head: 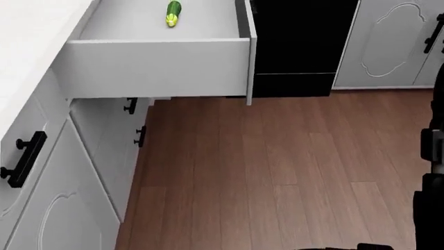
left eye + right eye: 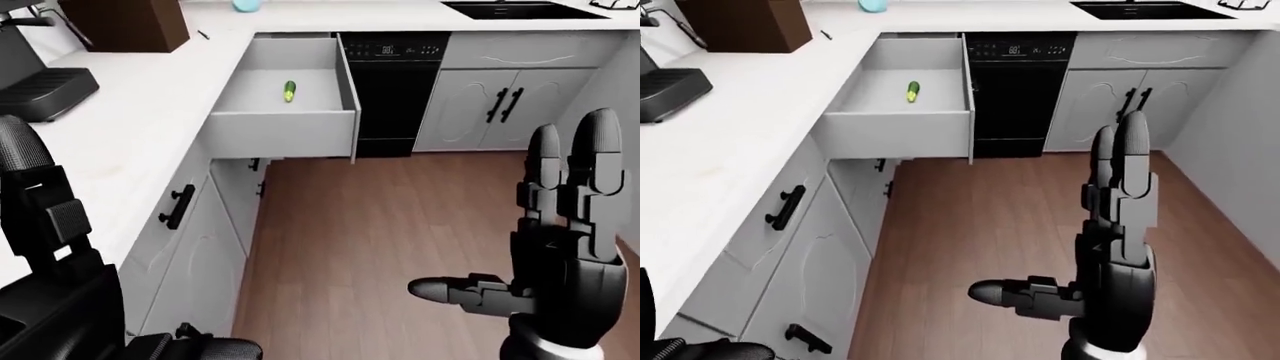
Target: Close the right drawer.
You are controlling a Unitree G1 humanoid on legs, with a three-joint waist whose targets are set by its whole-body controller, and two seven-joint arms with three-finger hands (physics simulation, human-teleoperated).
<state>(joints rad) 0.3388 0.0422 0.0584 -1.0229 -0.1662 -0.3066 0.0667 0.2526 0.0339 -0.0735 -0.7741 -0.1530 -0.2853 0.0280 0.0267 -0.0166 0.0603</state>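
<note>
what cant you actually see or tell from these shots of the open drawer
- Drawer handle: none shows on its face in any view.
- Drawer's far end: head view, cut by the top edge.
- Left hand: left-eye view shows only the dark arm, fingers below the frame.
- Right hand: head view, only a dark strip at the right edge.
- Green vegetable: too small to identify.

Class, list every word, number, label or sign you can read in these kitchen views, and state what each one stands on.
Dishwasher control panel: small light marks, perhaps digits and icons, too small and blurred to read.
Open drawer, cucumber, white counter, cabinet doors: no writing seen.
Dark machine on the counter at the left-eye view's left: no legible label.
</note>
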